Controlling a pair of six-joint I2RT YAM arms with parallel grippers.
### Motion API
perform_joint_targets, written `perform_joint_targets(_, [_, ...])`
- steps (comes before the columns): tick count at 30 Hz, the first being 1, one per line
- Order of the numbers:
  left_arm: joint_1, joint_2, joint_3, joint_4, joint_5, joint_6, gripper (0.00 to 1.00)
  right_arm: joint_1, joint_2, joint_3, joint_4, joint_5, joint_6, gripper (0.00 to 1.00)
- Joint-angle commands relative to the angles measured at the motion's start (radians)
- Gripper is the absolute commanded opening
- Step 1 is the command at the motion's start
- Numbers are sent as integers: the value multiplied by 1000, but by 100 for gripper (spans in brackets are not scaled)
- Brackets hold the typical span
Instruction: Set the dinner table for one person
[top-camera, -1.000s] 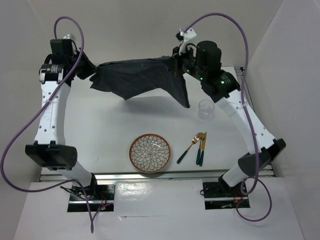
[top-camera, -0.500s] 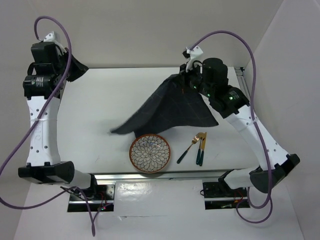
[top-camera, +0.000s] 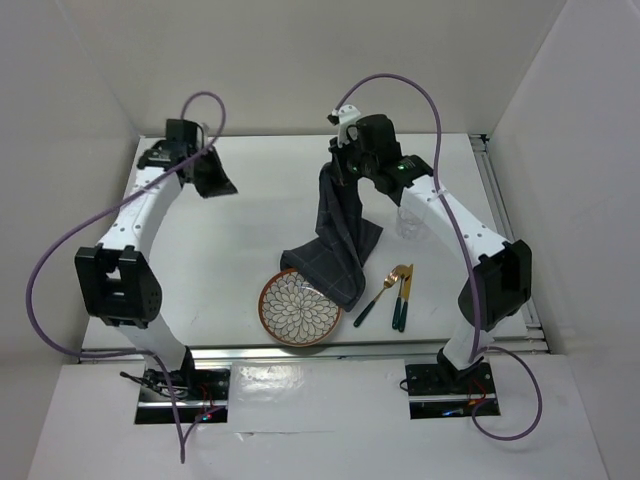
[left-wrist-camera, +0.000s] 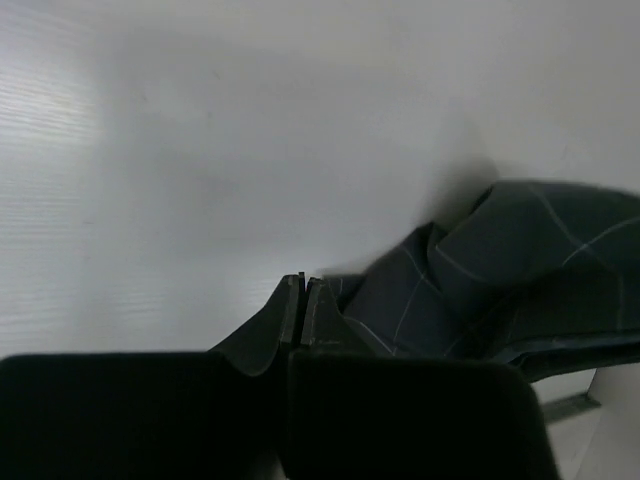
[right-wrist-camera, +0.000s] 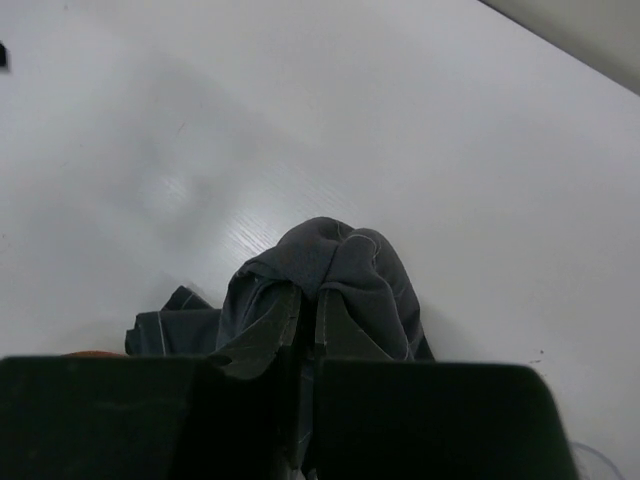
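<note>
A dark grey cloth mat (top-camera: 338, 235) with thin grid lines hangs bunched from my right gripper (top-camera: 337, 172), which is shut on its top fold. In the right wrist view the cloth (right-wrist-camera: 350, 260) bulges over the shut gripper (right-wrist-camera: 308, 295). The cloth's lower end lies on the white dinner table (top-camera: 230, 260) and overlaps the right rim of the patterned plate (top-camera: 295, 310). My left gripper (top-camera: 222, 186) is at the back left, apart from the cloth. Its jaws (left-wrist-camera: 303, 280) are shut with nothing between them, and the cloth (left-wrist-camera: 520, 250) shows beyond them.
Gold cutlery with dark green handles (top-camera: 395, 292) lies right of the plate. A clear glass (top-camera: 408, 222) stands behind it, partly hidden by the right arm. White walls close in the table at the back and both sides.
The cloth was stretched between both grippers; the left one has let go. The right gripper has carried it toward the middle, where it now hangs bunched over the plate's edge.
</note>
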Motion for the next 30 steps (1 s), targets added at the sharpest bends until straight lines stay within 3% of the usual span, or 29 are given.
perform_joint_targets(1, [-103,-93,-176,58,141,23,0,1,-44,36,66,-18,-17,0])
perform_joint_targets(3, [-160,-126,-260,92,154,23,0,1,-53,24,66,-18,-6,0])
perform_joint_targets(6, [-284,-199,-396,142,123,2,12,-8,-71,15,66,-18,3,0])
perform_joint_targets(12, [-578,-340,-611,325,-12,-7,50,-43,-82,-7,57,-67,32,0])
perform_joint_targets(16, [-770,-399,-680,432,-194,-7,72,-96,-102,-44,46,-156,72,0])
perform_joint_targets(20, [-951,-319,-668,454,-355,61,81,-143,-102,-56,13,-245,120,0])
perform_joint_targets(30, [-1143,-66,-467,442,-641,189,92,-163,-102,-56,-24,-288,131,0])
